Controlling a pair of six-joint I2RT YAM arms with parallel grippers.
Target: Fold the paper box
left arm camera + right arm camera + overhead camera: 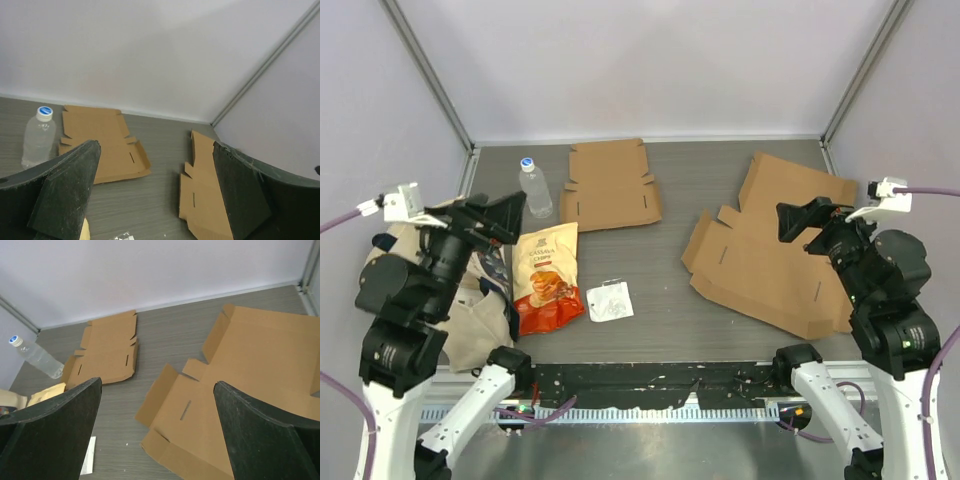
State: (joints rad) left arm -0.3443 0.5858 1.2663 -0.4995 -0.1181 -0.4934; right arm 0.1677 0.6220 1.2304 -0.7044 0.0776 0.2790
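Where the things lie: grey wood-grain table (660, 330), mostly bare in its middle and far strip.
Room: pale lilac-white walls (650, 60) on three sides; a slanted metal back left post (430, 75) and back right post (865, 70) run down to the table's far corners.
Near edge: black metal rail (650, 380) between the two arm bases.
Task thing, right: large flat brown cardboard box blank (775, 255) (250, 370) (202, 200), unfolded, lying flat on the right half of the table below the right arm (880, 280), flaps spread, slots showing.
Task thing, far centre: smaller flat brown cardboard box blank (610, 185) (107, 150) (107, 352), also unfolded, near the back wall, bare table between it and the large one.
Bottle: clear plastic water bottle with a blue-and-white cap (534, 188) (37, 140) (37, 357), upright, just left of the smaller blank.
Front left: orange-red printed snack bag (548, 275) lying flat; small clear plastic packet (610, 300) just to its right.
Left edge: beige cloth bag (470, 310), crumpled, under the left arm (420, 280).
Left jaws: spread wide, holding nothing, raised above the table's left side.
Right jaws: spread wide, holding nothing, raised above the large blank, not touching it.
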